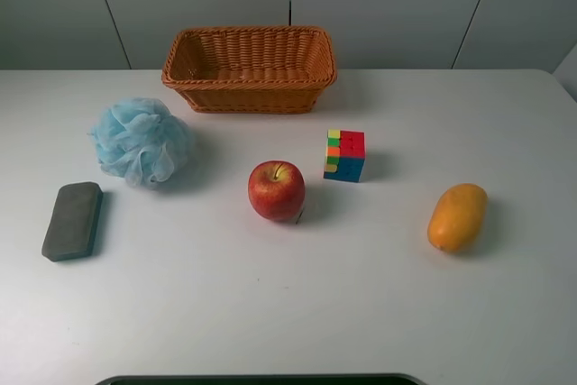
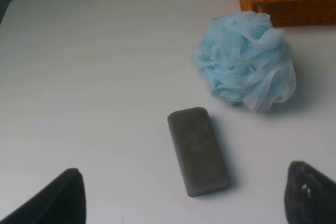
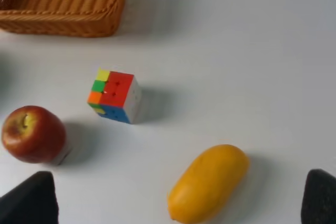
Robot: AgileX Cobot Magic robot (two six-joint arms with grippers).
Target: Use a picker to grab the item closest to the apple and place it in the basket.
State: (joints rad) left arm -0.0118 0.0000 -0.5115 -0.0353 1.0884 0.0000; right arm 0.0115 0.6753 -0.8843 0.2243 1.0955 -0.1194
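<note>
A red apple [image 1: 276,190] stands on the white table near the middle; it also shows in the right wrist view [image 3: 33,134]. A multicoloured puzzle cube [image 1: 344,155] sits just right of it and behind, the nearest thing to it, also in the right wrist view [image 3: 114,95]. A woven basket [image 1: 249,68] stands at the back, empty. Neither gripper shows in the high view. My left gripper [image 2: 184,195] is open above the table, its dark fingertips [image 2: 58,198] wide apart. My right gripper [image 3: 178,200] is open, fingertips [image 3: 320,198] wide apart, holding nothing.
A light blue bath pouf [image 1: 140,141] lies at the left, with a grey sponge block [image 1: 73,220] in front of it. A yellow-orange mango [image 1: 457,216] lies at the right. A dark edge [image 1: 261,380] runs along the table's front.
</note>
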